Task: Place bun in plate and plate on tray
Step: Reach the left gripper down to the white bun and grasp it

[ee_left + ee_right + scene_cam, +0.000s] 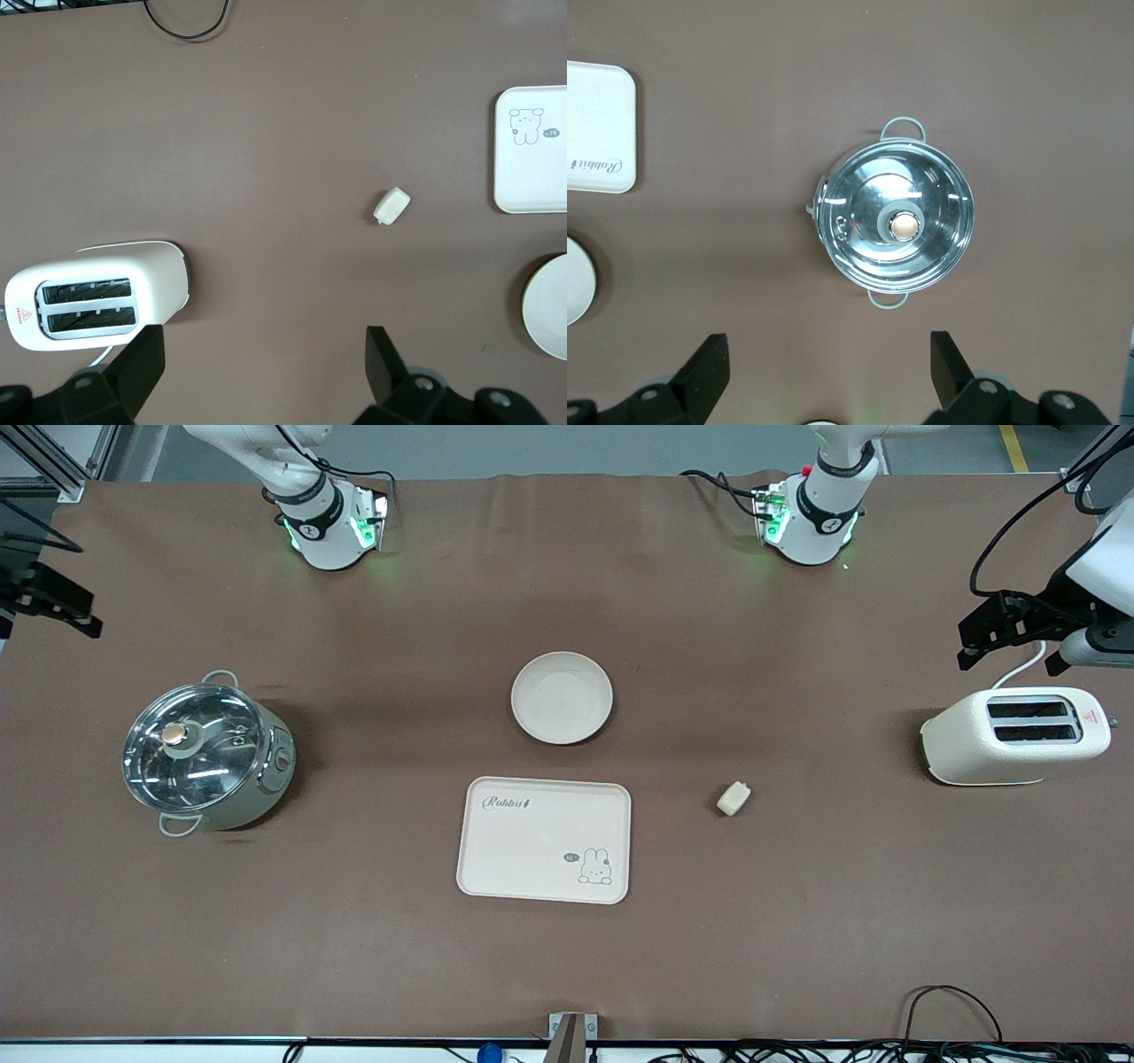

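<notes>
The bun [733,798] lies on the brown table beside the tray [544,839], toward the left arm's end. It also shows in the left wrist view [391,205]. The plate [562,697] is empty and sits mid-table, farther from the front camera than the tray. The tray is empty too. My left gripper [1010,661] is open and empty, up over the table's left-arm end by the toaster; its own view [263,363] shows the jaws wide apart. My right gripper [49,615] is open and empty over the right-arm end [830,367], near the pot.
A cream toaster [1014,735] stands at the left arm's end, its cable running off near my left gripper. A pot with a glass lid [208,751] stands at the right arm's end. Cables lie along the table edge nearest the front camera.
</notes>
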